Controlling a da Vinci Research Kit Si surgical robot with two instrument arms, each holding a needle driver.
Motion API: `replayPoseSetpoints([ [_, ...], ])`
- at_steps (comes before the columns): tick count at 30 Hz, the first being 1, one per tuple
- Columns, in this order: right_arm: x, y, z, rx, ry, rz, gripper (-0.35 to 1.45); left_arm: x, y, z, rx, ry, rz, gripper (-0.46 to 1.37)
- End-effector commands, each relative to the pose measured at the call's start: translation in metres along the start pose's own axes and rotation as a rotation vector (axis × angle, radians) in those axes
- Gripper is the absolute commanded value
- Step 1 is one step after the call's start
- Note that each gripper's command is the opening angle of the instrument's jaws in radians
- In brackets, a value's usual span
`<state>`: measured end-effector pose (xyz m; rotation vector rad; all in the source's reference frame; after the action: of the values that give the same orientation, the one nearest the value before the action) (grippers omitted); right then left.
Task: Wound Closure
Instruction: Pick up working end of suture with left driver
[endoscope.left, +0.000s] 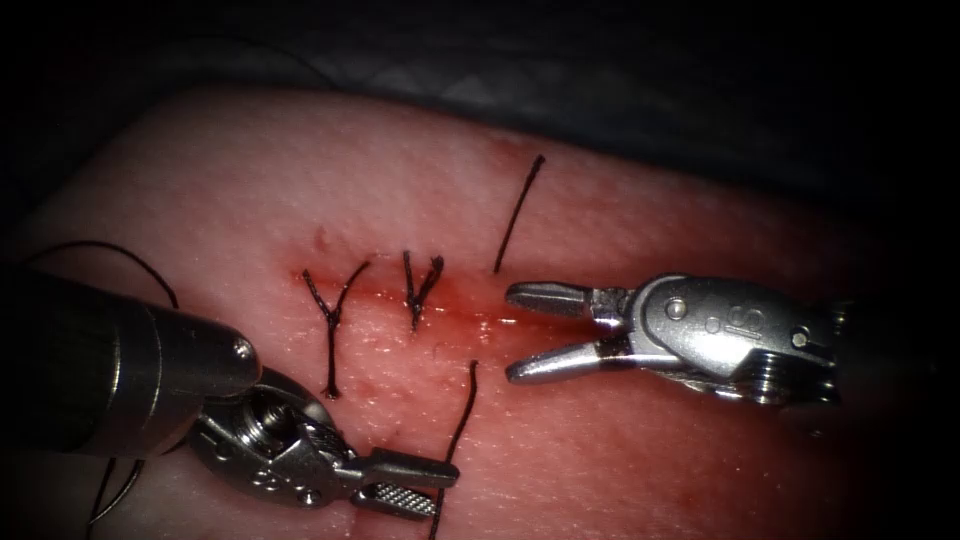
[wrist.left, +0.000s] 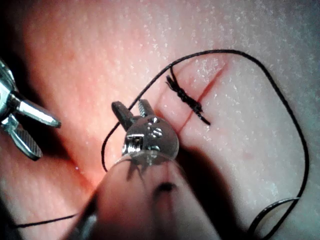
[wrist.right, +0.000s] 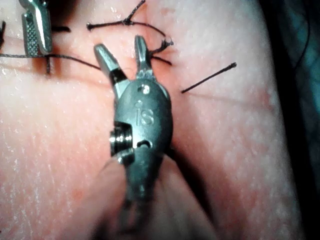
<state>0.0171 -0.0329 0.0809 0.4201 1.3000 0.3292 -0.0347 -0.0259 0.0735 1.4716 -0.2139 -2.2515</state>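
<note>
1. Over the cut's right end, the right tool (endoscope.left: 512, 333) is hovering with its jaws spread wide, holding nothing.
2. Lower left, the left tool (endoscope.left: 445, 488) is lying with jaws slightly parted beside a strand of thread (endoscope.left: 462, 420); whether they are pinching it cannot be told.
3. Two knotted stitches (endoscope.left: 335, 310) are crossing the cut (endoscope.left: 470, 318) in the tissue (endoscope.left: 650, 200).
4. A loose thread end (endoscope.left: 518, 215) is resting above the cut.
5. The needle cannot be made out.
</note>
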Motion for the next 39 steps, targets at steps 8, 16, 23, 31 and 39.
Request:
replayPoseSetpoints([
  [8, 0.0000, -0.0001, 0.0000, 0.010, 0.002, -0.003, 0.21, -0.0002, 0.0007, 0.0008, 0.004, -0.005, -0.012, 0.57],
  [16, 0.0000, -0.0001, 0.0000, 0.010, 0.002, -0.003, 0.20, 0.0006, 0.0011, 0.0012, -0.006, 0.018, 0.001, 0.54],
  [23, 0.0000, -0.0001, 0.0000, 0.010, 0.005, -0.003, 0.20, 0.0010, 0.0011, 0.0016, -0.009, 0.033, 0.010, 0.49],
  [31, 0.0000, -0.0001, 0.0000, 0.010, 0.005, -0.003, 0.20, 0.0013, 0.0015, 0.0018, -0.019, 0.066, 0.022, 0.33],
  [39, -0.0001, -0.0001, 0.0001, 0.010, 0.005, -0.004, 0.20, 0.0010, 0.0004, 0.0023, -0.050, 0.097, 0.023, -0.35],
])
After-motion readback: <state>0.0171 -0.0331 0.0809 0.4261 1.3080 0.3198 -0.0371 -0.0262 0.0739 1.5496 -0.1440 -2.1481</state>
